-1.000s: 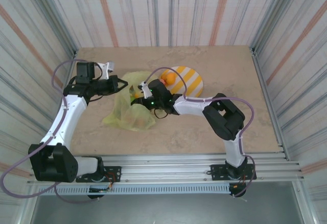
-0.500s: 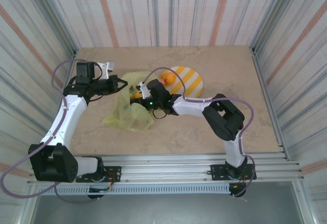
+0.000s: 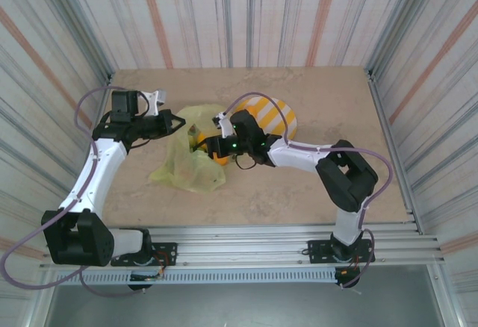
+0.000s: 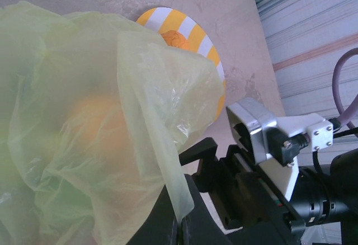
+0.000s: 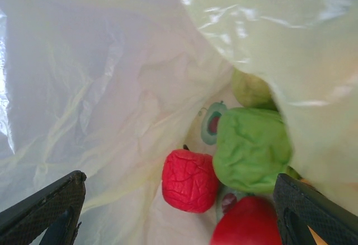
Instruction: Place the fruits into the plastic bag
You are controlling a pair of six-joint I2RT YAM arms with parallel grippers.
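- Fruits already lie inside the plastic bag (image 3: pixel 184 169). The right wrist view looks down its mouth at a wrinkled red fruit (image 5: pixel 189 180), a lumpy green fruit (image 5: pixel 251 150), a pale yellow-green fruit (image 5: pixel 251 88) behind it, and a second red fruit (image 5: pixel 246 225) at the bottom edge.
- Over the last second the right arm has swung. Its elbow sits further right, its wrist now crosses the rim of the striped plate (image 3: pixel 282 118), and the right gripper (image 5: pixel 176 180) has risen and drawn back to the right, out of the bag's opening.
- That gripper's fingers stand wide apart at the two lower corners of its own camera view, with nothing held between them.
- An orange fruit (image 3: pixel 218 157) now shows just beneath that gripper in the top view, lower and larger than the orange speck seen at the lip half a second ago. I judge it has just been let go into the bag. The orange glow behind the film in the left wrist view is probably the same piece.
- The left gripper (image 3: pixel 178 122) has not shifted. It is clamped on a fold of the film and keeps the mouth lifted and open.
- Another orange piece (image 4: pixel 175 39) sits on the plate just beyond the bag, so the task looks close to done but not finished. The right arm would have to keep backing away without snagging the film, then fetch that piece.
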